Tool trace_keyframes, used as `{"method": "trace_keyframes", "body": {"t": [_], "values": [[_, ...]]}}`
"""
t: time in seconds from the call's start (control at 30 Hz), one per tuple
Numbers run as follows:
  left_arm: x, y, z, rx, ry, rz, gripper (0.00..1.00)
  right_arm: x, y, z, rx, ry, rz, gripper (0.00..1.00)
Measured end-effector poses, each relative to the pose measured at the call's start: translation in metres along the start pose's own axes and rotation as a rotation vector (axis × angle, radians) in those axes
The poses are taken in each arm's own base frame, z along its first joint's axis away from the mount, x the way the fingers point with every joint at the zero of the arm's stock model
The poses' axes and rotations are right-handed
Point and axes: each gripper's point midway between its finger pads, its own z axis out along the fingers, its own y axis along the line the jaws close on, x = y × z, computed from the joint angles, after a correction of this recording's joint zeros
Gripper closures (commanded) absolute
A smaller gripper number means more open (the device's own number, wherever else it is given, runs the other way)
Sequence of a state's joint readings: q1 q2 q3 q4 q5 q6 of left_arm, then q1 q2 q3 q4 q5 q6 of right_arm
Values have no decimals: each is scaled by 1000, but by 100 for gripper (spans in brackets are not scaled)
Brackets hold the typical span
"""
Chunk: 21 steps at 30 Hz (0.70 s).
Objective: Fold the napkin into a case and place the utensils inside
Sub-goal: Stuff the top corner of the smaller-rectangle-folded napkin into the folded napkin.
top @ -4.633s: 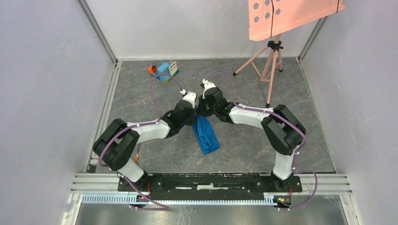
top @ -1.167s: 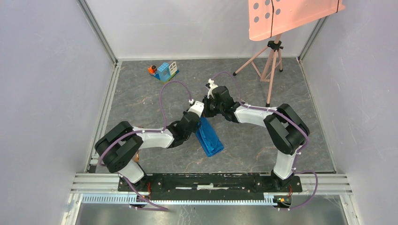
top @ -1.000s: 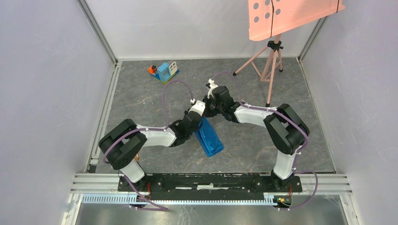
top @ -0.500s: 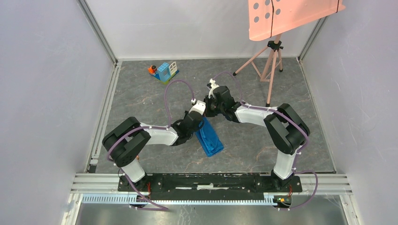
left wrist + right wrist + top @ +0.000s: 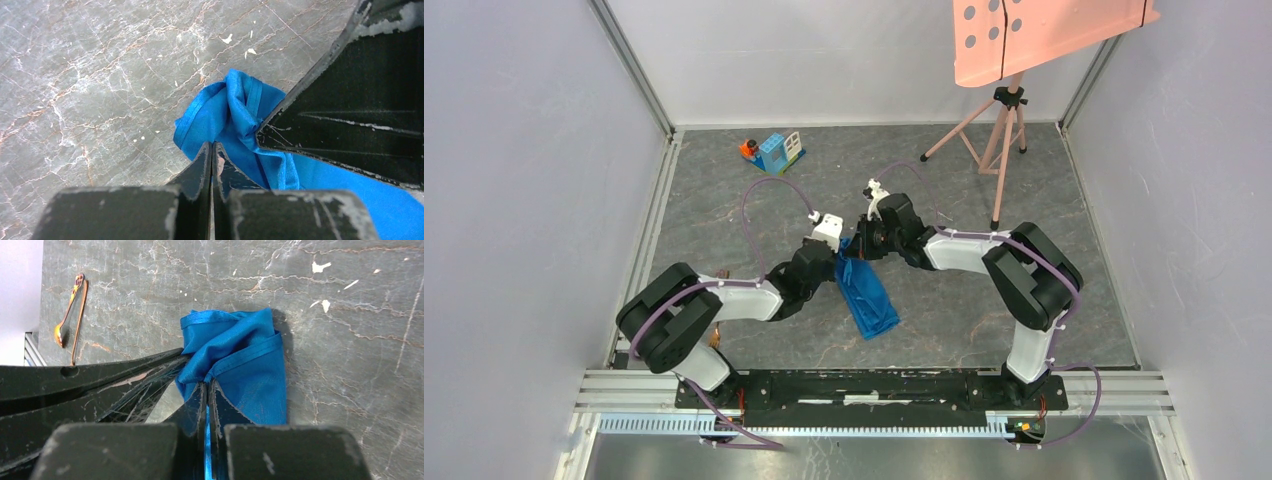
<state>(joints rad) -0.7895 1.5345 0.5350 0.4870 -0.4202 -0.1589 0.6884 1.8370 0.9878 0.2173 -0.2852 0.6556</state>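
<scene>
The blue napkin (image 5: 866, 292) lies as a narrow folded strip between my arms, its far end bunched up. My right gripper (image 5: 860, 243) is shut on that far end, and blue cloth shows between its jaws in the right wrist view (image 5: 207, 385). My left gripper (image 5: 832, 256) is shut, with its tips against the napkin's (image 5: 222, 112) left corner (image 5: 211, 146). It seems to pinch cloth between its jaws. The golden-copper spoon (image 5: 66, 315) and fork (image 5: 80, 320) lie side by side on the floor to the left, apart from the napkin (image 5: 250, 365).
A blue-and-white toy block house (image 5: 776, 152) stands at the back left. A pink tripod (image 5: 1001, 140) holding a pink board (image 5: 1034, 35) stands at the back right. Grey walls and metal rails enclose the marbled floor (image 5: 944, 320).
My left gripper closed at the napkin's far end beside the right gripper. The napkin's far end shifted left and bunched up.
</scene>
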Motion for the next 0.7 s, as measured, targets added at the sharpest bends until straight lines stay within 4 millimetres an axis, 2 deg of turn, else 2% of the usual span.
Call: {"method": "trace_keyframes", "body": {"t": [0.23, 0.5, 0.7], "values": [[1, -2, -1, 46, -23, -56, 98, 10, 9, 3, -23, 21, -35, 100], [1, -7, -6, 98, -59, -76, 98, 30, 3, 15, -12, 66, -40, 100], [0, -11, -9, 127, -74, -104, 98, 29, 5, 30, -38, 54, -4, 100]]}}
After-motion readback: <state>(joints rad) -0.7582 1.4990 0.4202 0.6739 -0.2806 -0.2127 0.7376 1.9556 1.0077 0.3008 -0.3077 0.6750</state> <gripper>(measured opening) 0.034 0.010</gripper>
